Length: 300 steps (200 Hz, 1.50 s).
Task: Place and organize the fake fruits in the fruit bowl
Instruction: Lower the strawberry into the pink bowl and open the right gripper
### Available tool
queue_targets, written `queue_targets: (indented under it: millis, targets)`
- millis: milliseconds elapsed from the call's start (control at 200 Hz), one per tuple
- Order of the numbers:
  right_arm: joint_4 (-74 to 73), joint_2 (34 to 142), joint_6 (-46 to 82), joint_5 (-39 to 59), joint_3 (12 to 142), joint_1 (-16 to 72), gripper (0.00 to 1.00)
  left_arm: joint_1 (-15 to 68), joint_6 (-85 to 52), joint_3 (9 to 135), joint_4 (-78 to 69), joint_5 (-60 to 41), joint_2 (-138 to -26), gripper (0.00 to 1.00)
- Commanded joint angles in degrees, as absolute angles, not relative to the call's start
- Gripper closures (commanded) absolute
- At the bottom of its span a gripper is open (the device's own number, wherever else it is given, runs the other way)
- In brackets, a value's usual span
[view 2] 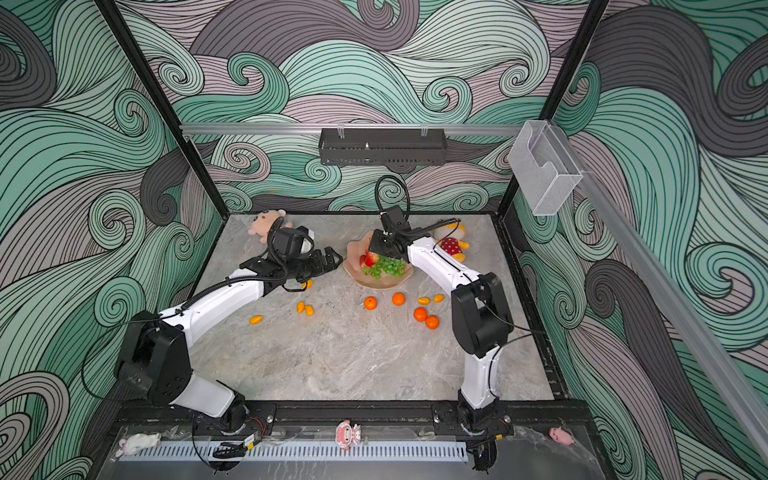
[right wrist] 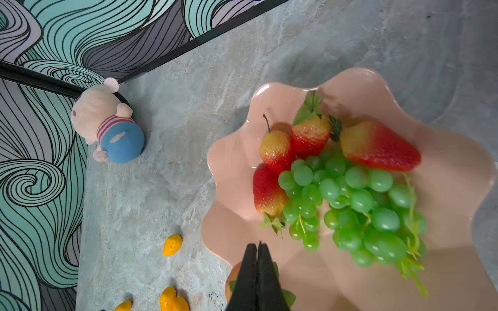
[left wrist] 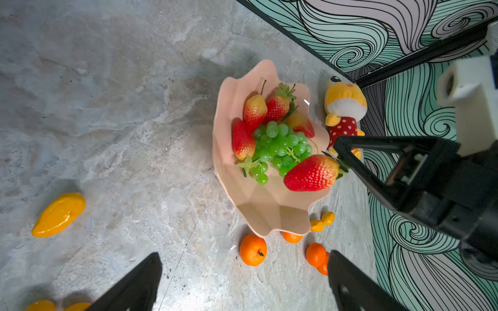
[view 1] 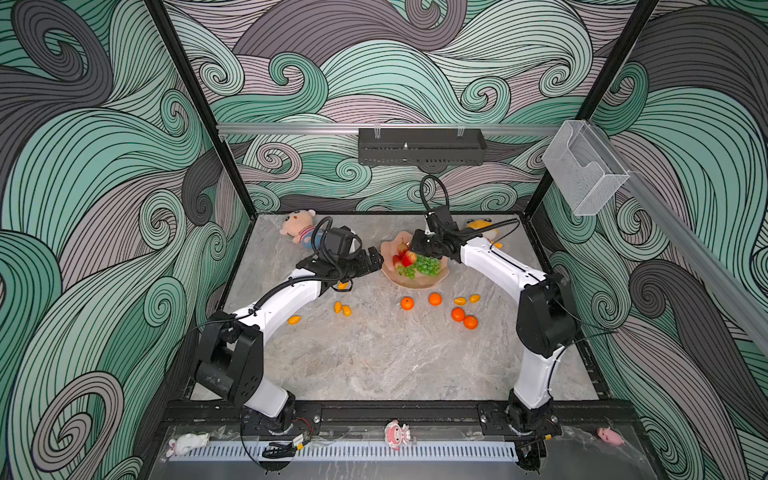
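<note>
1. Both top views. My right jaws are closed on the leafy cap of the held strawberry, above the fruit bowl at the far middle of the desk. The fruit's long axis lies near level, tip toward my left arm. My left jaws stand wide apart and empty, just beside the bowl's left rim. Four tangerines and scattered kumquats lie on the desk nearer the front.
2. Left wrist view. The held strawberry extends in line with my right jaws, tip away from them, beside the grape bunch; whether they touch I cannot tell. Four other strawberries lie inside the bowl.
3. Right wrist view. My right jaws meet without a gap; green leaves show either side, and the fruit is mostly hidden.
</note>
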<state>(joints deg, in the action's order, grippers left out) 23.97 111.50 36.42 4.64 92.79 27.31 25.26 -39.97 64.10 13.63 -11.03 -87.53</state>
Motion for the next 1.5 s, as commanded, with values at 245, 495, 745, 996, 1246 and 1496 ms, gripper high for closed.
queue_targets:
  millis: [245, 495, 745, 996, 1246, 1496]
  targets:
    - [29.9, 126.5, 33.8, 10.5, 110.8, 26.7, 1.0, 24.3, -37.5, 67.2, 11.9, -6.3, -89.0, 0.01]
    - [33.4, 132.2, 33.3, 10.7, 117.1, 26.7, 1.0, 23.8, -37.4, 66.8, 12.2, -6.8, -89.3, 0.01]
    - [37.2, 136.1, 31.4, 6.8, 122.7, 26.7, 1.0, 23.7, -37.4, 66.9, 12.4, -6.9, -89.7, 0.01]
    - [40.9, 139.5, 29.4, 3.9, 129.5, 26.7, 0.96, 23.7, -37.1, 67.6, 13.6, -7.5, -90.7, 0.01]
    - [42.1, 140.2, 28.5, 3.1, 132.1, 26.5, 0.78, 23.6, -36.7, 68.0, 14.0, -8.1, -91.1, 0.01]
    - [44.2, 138.1, 26.7, 1.0, 133.9, 26.2, 0.73, 23.7, -36.4, 68.0, 15.1, -8.5, -89.9, 0.01]
